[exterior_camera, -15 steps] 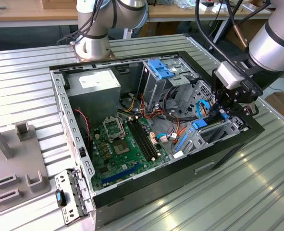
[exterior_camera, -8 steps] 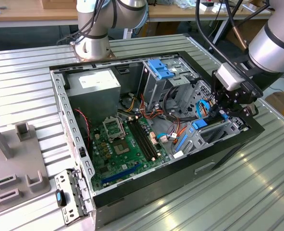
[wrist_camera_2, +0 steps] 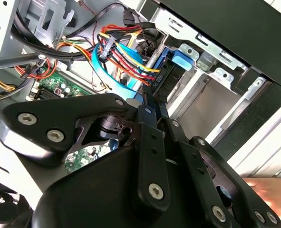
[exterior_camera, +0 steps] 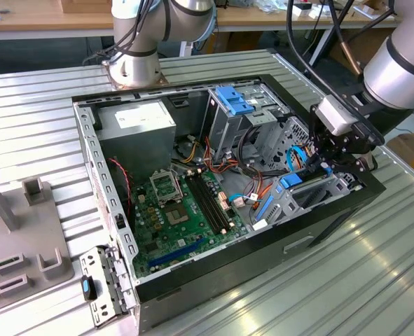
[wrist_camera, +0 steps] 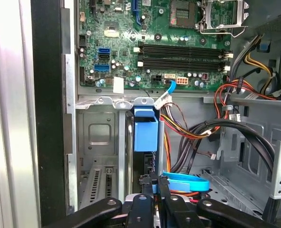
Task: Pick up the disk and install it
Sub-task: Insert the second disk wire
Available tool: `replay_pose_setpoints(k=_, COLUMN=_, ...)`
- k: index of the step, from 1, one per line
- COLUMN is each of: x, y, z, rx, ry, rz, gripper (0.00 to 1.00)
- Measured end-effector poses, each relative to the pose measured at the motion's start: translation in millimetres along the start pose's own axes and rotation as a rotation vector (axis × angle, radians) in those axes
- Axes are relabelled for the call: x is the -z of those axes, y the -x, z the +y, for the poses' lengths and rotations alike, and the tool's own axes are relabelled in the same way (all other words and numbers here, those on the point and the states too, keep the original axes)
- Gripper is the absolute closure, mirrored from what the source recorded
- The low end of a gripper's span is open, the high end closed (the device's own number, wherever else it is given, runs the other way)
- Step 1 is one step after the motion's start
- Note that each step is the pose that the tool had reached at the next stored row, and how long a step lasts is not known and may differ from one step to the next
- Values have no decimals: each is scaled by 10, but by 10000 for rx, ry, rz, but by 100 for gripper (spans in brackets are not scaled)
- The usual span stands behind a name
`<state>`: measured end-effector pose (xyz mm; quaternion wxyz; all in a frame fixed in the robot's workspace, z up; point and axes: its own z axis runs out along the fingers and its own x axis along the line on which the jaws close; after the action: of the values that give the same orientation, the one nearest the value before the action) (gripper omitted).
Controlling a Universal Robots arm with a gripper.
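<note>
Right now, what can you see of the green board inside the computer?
The green motherboard lies flat on the bottom of the open computer case, also seen in the first wrist view. It is a thin green circuit board dotted with small parts. It carries a processor socket with a silver metal frame, four long black memory slots side by side that look empty, small blue connectors and a white sticker. Red, yellow and black cables run beside one edge.

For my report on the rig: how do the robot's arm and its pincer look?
The arm is silver-grey tube with rounded joints; black cables run beside it. A white block sits at the wrist. The pincer is black metal linkage with silver screws, seen close in both wrist views.
</note>
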<state>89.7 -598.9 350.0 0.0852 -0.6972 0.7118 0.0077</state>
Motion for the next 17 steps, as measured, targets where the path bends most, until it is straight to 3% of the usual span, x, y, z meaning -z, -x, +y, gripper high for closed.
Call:
replay_pose_setpoints(k=7, x=-25, y=-13, z=1, rx=-1, ry=0, rz=-1, gripper=84)
replay_pose_setpoints(k=10, x=-70, y=-19, z=5, rx=0, ry=0, rz=-3, gripper=84)
replay_pose_setpoints(k=17, x=-85, y=-22, z=7, rx=0, ry=0, rz=0, gripper=84)
